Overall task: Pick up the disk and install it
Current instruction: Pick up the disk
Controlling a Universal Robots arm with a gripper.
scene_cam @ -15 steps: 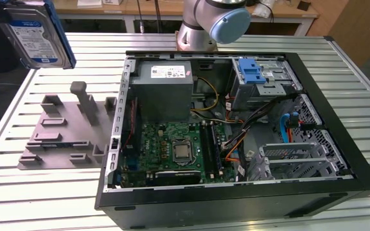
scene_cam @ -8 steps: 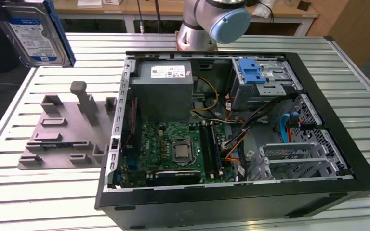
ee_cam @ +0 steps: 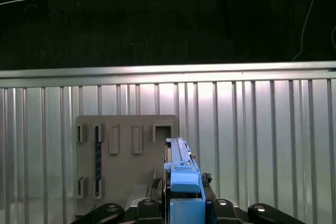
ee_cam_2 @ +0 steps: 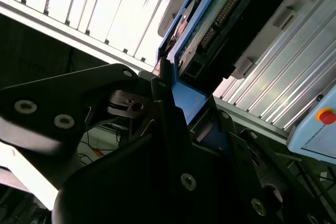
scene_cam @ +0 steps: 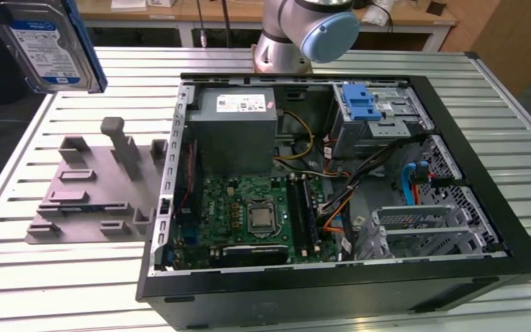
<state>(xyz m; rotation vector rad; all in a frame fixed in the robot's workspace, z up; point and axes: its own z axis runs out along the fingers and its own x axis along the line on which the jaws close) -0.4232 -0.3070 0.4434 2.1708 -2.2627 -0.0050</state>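
Observation:
The disk [scene_cam: 49, 48], silver-grey with a white-and-blue label and a blue carrier, hangs upright high over the table at the exterior view's far left. In the first wrist view the disk [ee_cam: 181, 179] stands edge-on, its blue carrier between the dark fingers of my gripper [ee_cam: 181, 205], which is shut on it. In the second wrist view the disk [ee_cam_2: 220, 19] shows its circuit-board side, and my gripper [ee_cam_2: 184, 103] clamps the blue carrier's end. Below the disk lies the grey slotted fixture plate [ee_cam: 126, 150].
The open computer case [scene_cam: 487, 207] lies on the slatted metal table [scene_cam: 81, 277], holding a grey power supply box [scene_cam: 238, 117], a motherboard [scene_cam: 256, 214] and a drive bay with a blue latch [scene_cam: 362, 104]. The grey fixture [scene_cam: 99, 187] sits to its left. The arm's base [scene_cam: 293, 28] stands behind.

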